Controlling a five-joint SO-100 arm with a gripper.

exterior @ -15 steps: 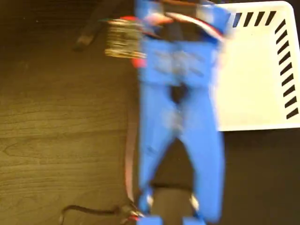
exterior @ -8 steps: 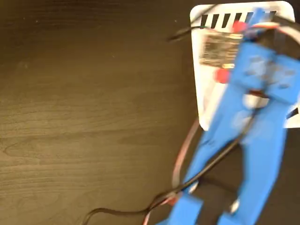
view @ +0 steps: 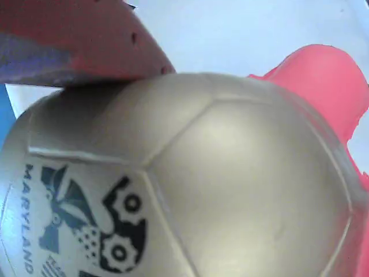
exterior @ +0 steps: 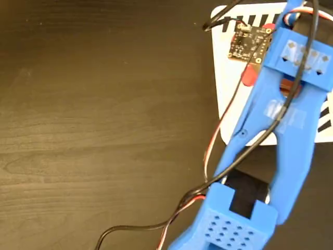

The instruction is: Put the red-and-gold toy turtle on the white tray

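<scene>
One gripper [exterior: 250, 73] of blue plastic has our squishy red-and-gold toy turtle [view: 190, 179] at its fingers, over the flat white striped tray [exterior: 229, 99]. We should lower until it nearly touches, if it doesn't already, then part the fingers gently.

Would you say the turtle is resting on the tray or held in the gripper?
Cannot tell. The wrist view shows the turtle close against a red finger, white behind it; contact with the tray is hidden.
</scene>
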